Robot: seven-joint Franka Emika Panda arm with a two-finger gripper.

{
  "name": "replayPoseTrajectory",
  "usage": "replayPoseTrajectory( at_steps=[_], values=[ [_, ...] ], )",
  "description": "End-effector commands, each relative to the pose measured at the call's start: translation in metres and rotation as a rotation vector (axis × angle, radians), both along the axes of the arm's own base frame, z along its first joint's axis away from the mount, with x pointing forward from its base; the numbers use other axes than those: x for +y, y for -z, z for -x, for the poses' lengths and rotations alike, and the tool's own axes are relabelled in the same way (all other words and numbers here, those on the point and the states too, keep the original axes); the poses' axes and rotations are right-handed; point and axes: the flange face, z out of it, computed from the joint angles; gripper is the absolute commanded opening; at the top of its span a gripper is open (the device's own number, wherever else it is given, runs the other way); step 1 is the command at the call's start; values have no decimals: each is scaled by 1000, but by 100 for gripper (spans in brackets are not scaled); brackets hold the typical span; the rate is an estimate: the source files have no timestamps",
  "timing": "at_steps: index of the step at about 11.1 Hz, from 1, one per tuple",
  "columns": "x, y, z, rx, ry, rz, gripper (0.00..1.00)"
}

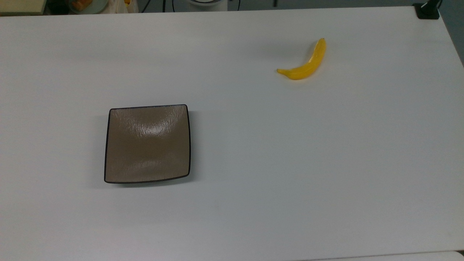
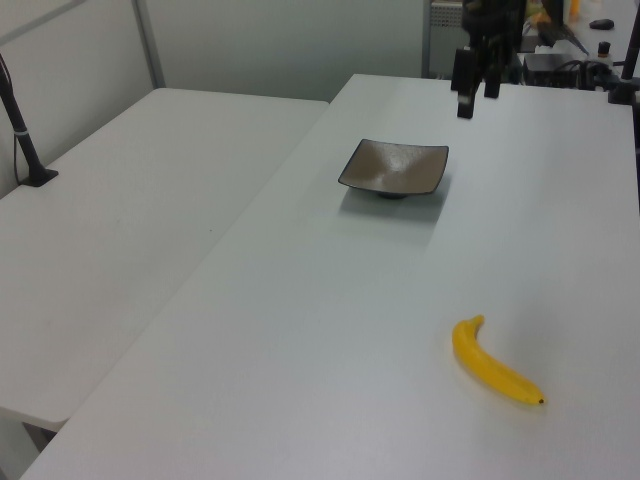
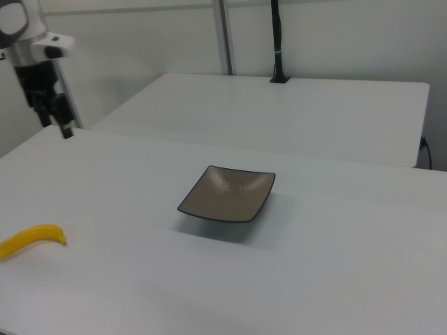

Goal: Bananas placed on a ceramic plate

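A yellow banana lies on the white table, in the top view's upper right, and it rests near the front in the left view and at the right view's left edge. The square taupe-brown ceramic plate with a black rim sits empty, well apart from the banana. My gripper hangs open in the air above the table's far side, beyond the plate in the left view, with nothing between its fingers. The right view has the gripper at the upper left, above and behind the banana.
A black clamp sits at the table corner in the top view's upper right. A second white table adjoins, with a black pole on it. Equipment and cables crowd the far end.
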Motion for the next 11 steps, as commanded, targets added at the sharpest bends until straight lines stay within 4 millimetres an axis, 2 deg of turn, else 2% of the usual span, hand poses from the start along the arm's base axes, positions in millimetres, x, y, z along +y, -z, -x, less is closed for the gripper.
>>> replayPoseTrajectory(
  at_steps=[1,2,4,7,9,11],
  values=[
    [69,22,18,34,146,-16,100],
    [90,24,26,28,197,-46,100],
    [127,52,43,51,272,-56,100],
    [148,102,46,98,340,-47,100],
    [166,146,62,110,337,-44,100],
    [169,176,70,99,342,-52,100]
  ],
)
